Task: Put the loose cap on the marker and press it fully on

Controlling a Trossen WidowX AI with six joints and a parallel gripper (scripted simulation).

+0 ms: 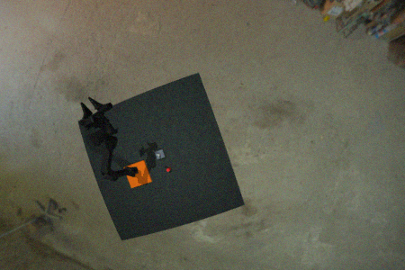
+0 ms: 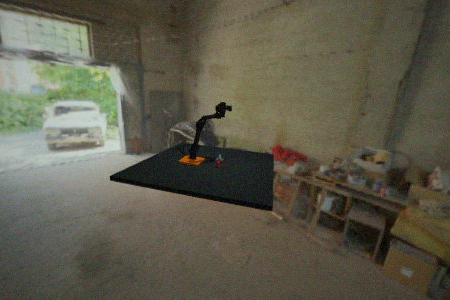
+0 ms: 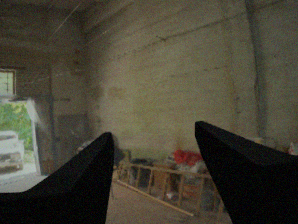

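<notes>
Near the middle of the top view, slightly left and below centre, the red cap (image 1: 168, 170) stands alone on the dark table (image 1: 198, 135). Just up and left of it sits the grey holder block (image 1: 159, 155), with the marker seen end-on inside it, too small to make out clearly. Cap and block are near each other but apart. In the exterior view the cap (image 2: 218, 163) shows as a small red spot at mid-frame on the table (image 2: 235, 185), and the block beside it is too small to tell apart.

Left of the block in the top view lies the orange base plate (image 1: 139, 175), from which the black arm (image 1: 104, 139) climbs toward the table's upper-left edge. The gripper (image 1: 91, 106) hangs over that edge, well apart from cap and marker. In the exterior view the arm (image 2: 201, 131) rises from the plate (image 2: 191, 160), and the gripper (image 2: 227, 107) is held high above the table.

From the wrist camera the two dark fingers stand partly open with nothing between them; only a pale wall and cluttered shelves (image 3: 176, 185) show through the gap.
</notes>
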